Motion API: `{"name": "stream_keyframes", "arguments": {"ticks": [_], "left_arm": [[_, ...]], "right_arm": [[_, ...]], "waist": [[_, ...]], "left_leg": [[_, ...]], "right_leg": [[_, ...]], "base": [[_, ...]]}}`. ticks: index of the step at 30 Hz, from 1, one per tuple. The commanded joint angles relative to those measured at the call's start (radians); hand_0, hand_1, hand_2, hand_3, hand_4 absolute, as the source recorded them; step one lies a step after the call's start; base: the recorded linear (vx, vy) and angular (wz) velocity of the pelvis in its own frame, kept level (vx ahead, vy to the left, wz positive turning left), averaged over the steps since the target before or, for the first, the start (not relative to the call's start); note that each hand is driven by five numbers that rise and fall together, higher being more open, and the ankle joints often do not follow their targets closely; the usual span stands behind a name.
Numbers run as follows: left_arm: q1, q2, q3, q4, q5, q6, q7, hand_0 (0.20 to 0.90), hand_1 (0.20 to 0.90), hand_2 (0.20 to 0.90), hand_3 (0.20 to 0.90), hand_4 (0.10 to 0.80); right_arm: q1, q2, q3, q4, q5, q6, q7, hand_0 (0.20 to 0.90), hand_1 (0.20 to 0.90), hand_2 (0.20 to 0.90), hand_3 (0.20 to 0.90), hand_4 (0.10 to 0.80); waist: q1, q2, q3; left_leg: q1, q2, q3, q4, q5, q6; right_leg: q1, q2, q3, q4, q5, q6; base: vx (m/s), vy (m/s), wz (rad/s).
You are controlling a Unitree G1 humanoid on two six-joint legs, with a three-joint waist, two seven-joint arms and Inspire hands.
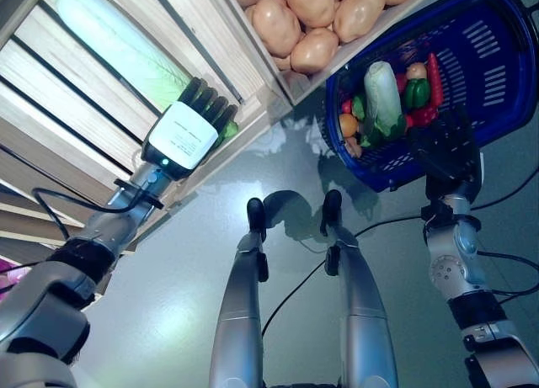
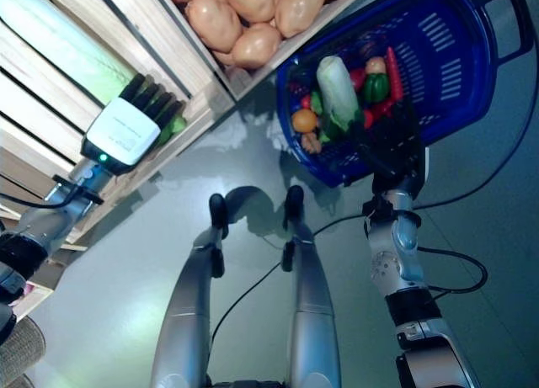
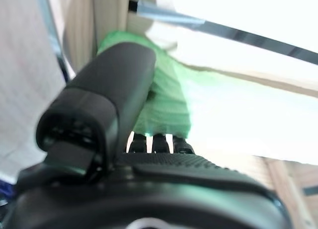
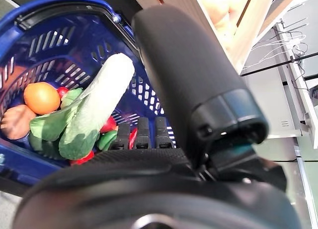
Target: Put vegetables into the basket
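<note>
Reaching into the wooden crate shelf (image 1: 101, 110) at the left of the scene, the left hand (image 1: 187, 131) lies with its fingers (image 1: 210, 106) stretched out straight over the leafy green end of a long pale cabbage (image 1: 118, 43); its own wrist view shows the thumb extended above the green leaf and the fingers reaching under it, not yet curled round it, so the cabbage rests in its crate, unheld. Step in hand, as judged: the approach to the next vegetable, before any grasp. Next move calls for: closing fingers and thumb round the thick leafy end, lifting the cabbage clear of the crate's slats, then carrying it right to the basket. Blue basket (image 1: 497, 77): at the right, against the shelf's edge, its near rim under the right hand (image 1: 450, 148), whose fingers are stretched out straight over that rim. Contents already in the basket: a second pale cabbage with green leaves (image 1: 383, 98), a green pepper (image 1: 415, 93), a red chilli (image 1: 434, 78), an orange round fruit (image 1: 349, 124), a brown knobbly piece beside it that I cannot identify. A further crate at the far middle holds tan potatoes (image 1: 312, 18), untouched. Writing: a white label (image 1: 184, 135) on the back of the left hand bears fine print, too small to read; no other legible marks.
</note>
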Motion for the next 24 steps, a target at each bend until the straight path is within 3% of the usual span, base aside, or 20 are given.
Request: {"name": "stream_keyframes", "arguments": {"ticks": [1,12,20,24], "left_arm": [[0.008,0.009,0.110,-0.003,-0.037,0.049,0.079,0.300,0.300,0.300,0.300,0.400],[0.022,0.006,0.156,-0.007,-0.050,0.029,0.209,0.300,0.300,0.300,0.300,0.400],[0.052,0.008,0.235,-0.050,-0.098,0.018,0.321,0.300,0.300,0.300,0.300,0.400],[0.090,0.000,0.301,-0.092,-0.123,-0.030,0.407,0.300,0.300,0.300,0.300,0.400]], "right_arm": [[0.027,-0.034,-0.093,-0.142,-0.051,-0.051,-0.012,0.900,0.900,0.900,0.900,0.800],[0.034,-0.027,-0.098,-0.156,-0.053,-0.049,-0.006,0.900,0.900,0.900,0.900,0.800],[0.055,-0.002,-0.105,-0.170,-0.065,-0.051,-0.008,0.900,0.900,0.900,0.900,0.800],[0.079,0.025,-0.114,-0.173,-0.068,-0.060,-0.001,0.900,0.900,0.900,0.900,0.800]], "waist": [[0.002,-0.006,0.000],[0.001,-0.009,0.000],[0.000,-0.018,0.000],[0.004,-0.024,0.000]], "left_leg": [[-0.015,0.005,-0.031,-0.042,0.043,-0.060],[0.025,-0.001,-0.028,-0.063,0.048,-0.062],[0.095,-0.004,-0.024,-0.086,0.048,-0.065],[0.160,-0.011,-0.017,-0.115,0.050,-0.066]], "right_leg": [[0.031,-0.006,0.006,0.072,-0.049,0.057],[0.071,0.002,0.007,0.042,-0.042,0.059],[0.147,0.008,0.006,0.001,-0.038,0.059],[0.221,0.011,-0.001,-0.039,-0.034,0.062]], "base": [[0.000,0.000,0.00],[0.000,0.000,0.00],[0.005,0.000,0.00],[0.041,-0.010,-0.02]]}}
